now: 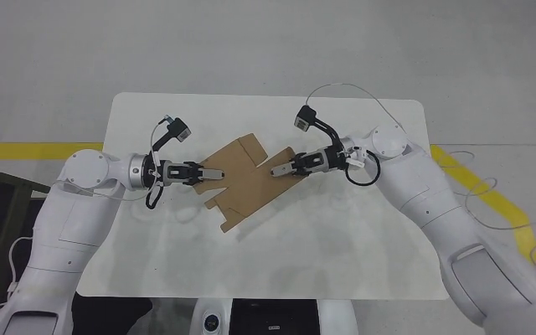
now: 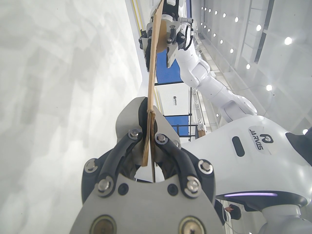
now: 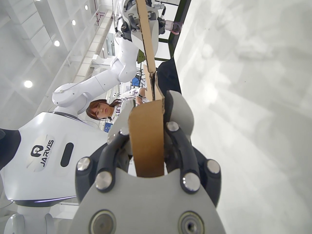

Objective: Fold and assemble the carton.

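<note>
A white table with rounded corners point(image 1: 377, 251) stands in front of a white two-armed robot. Above the middle of the table hangs a flat, unfolded brown cardboard carton point(image 1: 247, 180), held between the two arms. The carton is an irregular blank with notched flaps and faint crease lines. It lies roughly level, turned at a slant to the table's edges, and casts a soft shadow on the tabletop. The left gripper point(image 1: 216, 173) comes in from the robot's left side and is clenched on the carton's left edge. Seen from the left wrist, the left gripper point(image 2: 147, 113) pinches a layered edge of the carton point(image 2: 153, 57) between its two fingers. From there the board runs away edge-on, apart from the table surface. The right gripper point(image 1: 278, 170) comes in from the opposite side and is closing on a flap at the carton's right edge. Seen from the right wrist, the right gripper point(image 3: 150, 110) has a cardboard tab point(image 3: 146, 135) between its open fingers. The two grippers face each other with the board spanning the gap between them. On the grey floor beside the table runs a yellow stripe point(image 1: 33, 151).
</note>
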Robot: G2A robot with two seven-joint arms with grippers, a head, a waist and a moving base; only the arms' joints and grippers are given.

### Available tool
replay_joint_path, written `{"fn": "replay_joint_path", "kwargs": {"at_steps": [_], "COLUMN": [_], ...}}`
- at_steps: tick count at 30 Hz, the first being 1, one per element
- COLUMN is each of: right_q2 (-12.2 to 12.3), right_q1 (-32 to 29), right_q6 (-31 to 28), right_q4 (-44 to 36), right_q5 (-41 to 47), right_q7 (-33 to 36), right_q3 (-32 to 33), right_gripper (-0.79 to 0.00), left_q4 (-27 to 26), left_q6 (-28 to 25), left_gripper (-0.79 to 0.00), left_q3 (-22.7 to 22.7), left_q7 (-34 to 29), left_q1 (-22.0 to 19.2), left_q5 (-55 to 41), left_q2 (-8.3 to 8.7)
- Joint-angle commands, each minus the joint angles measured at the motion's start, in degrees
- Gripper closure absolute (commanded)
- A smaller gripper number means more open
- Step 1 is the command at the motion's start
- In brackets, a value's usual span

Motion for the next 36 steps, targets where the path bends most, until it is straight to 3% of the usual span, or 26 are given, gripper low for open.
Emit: {"fn": "replay_joint_path", "kwargs": {"at_steps": [1,5,6,7,8,9,26,36], "right_q2": [0.02,0.08,0.09,0.11,0.13,0.14,-0.24,-0.34], "right_q1": [0.12,0.38,0.44,0.52,0.56,0.59,0.84,0.83], "right_q6": [-0.04,-0.31,-0.35,-0.42,-0.53,-0.70,-4.85,-6.49], "right_q4": [-0.03,0.03,0.05,0.04,0.15,0.26,5.46,7.12], "right_q5": [0.15,0.35,0.43,0.45,0.54,0.73,-0.43,-1.02], "right_q7": [-0.04,-0.31,-0.35,-0.42,-0.53,-0.69,-4.87,-6.52], "right_q3": [-0.30,-0.82,-0.94,-1.05,-1.12,-1.15,-1.63,-0.69], "right_gripper": [0.000,0.000,0.000,0.000,0.000,0.000,0.000,0.000], "left_q4": [0.00,0.00,-0.01,-0.06,-0.11,-0.12,0.96,0.87], "left_q6": [0.01,0.14,0.15,0.19,0.15,0.21,6.19,8.66], "left_gripper": [0.000,0.000,-0.092,-0.320,-0.680,-0.785,-0.785,-0.785], "left_q3": [0.00,-0.04,-0.09,-0.08,-0.12,-0.15,-0.99,-0.96], "left_q7": [0.08,0.25,0.38,0.36,0.36,0.37,7.75,8.38], "left_q1": [-0.01,-0.04,-0.08,-0.08,-0.11,-0.12,-0.20,-0.58], "left_q5": [0.08,-0.07,-0.13,-0.31,-0.39,-0.50,-4.96,-6.78], "left_q2": [0.03,0.09,0.10,0.10,0.12,0.14,-0.07,-0.22]}}
